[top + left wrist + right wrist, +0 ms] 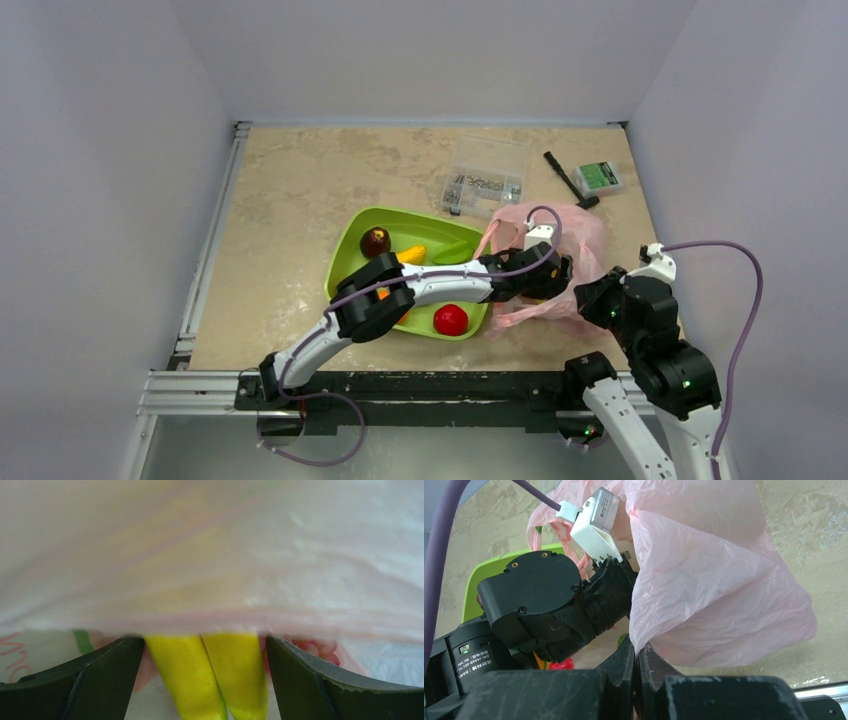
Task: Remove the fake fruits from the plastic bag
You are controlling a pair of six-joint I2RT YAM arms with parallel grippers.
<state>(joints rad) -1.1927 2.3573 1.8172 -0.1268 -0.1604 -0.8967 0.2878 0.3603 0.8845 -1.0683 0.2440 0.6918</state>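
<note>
The pink plastic bag [580, 245] lies right of the green tray [350, 250]. My left arm [440, 285] reaches across the tray, and its gripper is hidden inside the bag. In the left wrist view, my left gripper [205, 642] is open under the bag film [225, 555]. The yellow banana [210, 675] lies between its fingers, against the left finger [100, 680] and a sliver off the right one. Reddish lumps, perhaps the grape bunch [320, 647], show beside the right finger. My right gripper [638, 652] is shut on the bag's right edge [704, 580], as seen from above [588, 298].
The tray holds a dark round fruit [376, 241], an orange one [411, 254], a green one [455, 252] and a red round one [451, 319]. A clear parts box [485, 178], a black tool [568, 180] and a small green-labelled box [599, 177] lie behind the bag.
</note>
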